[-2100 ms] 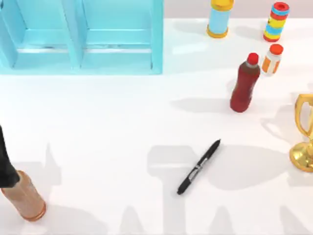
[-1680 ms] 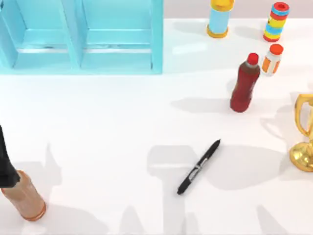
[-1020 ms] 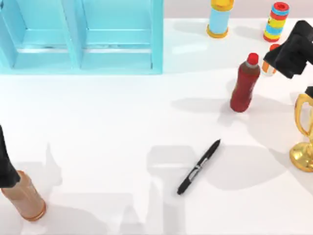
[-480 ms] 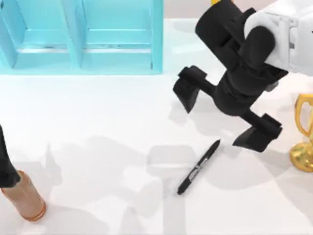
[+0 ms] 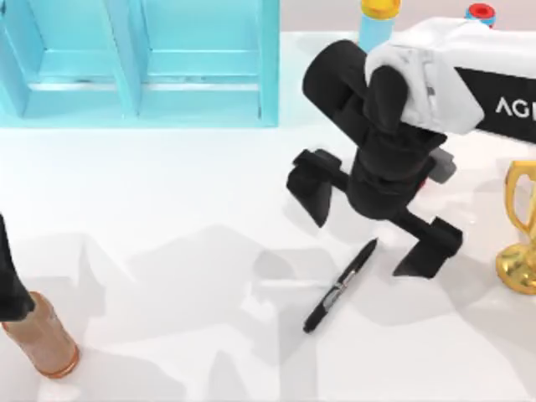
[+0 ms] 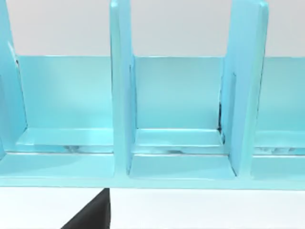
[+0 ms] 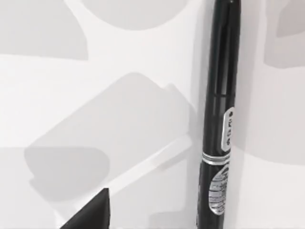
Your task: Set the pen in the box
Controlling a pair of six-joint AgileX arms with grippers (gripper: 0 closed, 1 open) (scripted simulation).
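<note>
Smooth white tabletop [image 5: 167, 218] w/ soft grey shadows of both arms across it; a pale grey wall strip runs behind the far edge.

Slim black pen [image 5: 340, 286] w/ silver-grey band lies flat on the table, right of centre, on a diagonal: one end near-left, other end far-right. Nothing touches it. In the right wrist view the pen [image 7: 220, 119] fills the frame lengthwise, band and printed label facing up, lying on bare white surface.

Right gripper [image 5: 373, 228], black, two-finger, on the white AgileX arm reaching in from the right, hangs above the table just beyond the pen's far-right end. Fingers spread wide, released, holding nothing; one fingertip left of the pen tip, the other right of it.

Light-blue open box w/ upright dividers [image 5: 142, 67] sits far-left, well apart from the pen; left wrist view looks straight into its compartments [image 6: 178, 109].

Left arm parked at the left edge, near side, beside a copper-brown bottle [image 5: 42, 339].

Gold trophy cup [image 5: 521, 230] at right edge; blue-and-yellow cylinder [image 5: 377, 21] far side.
</note>
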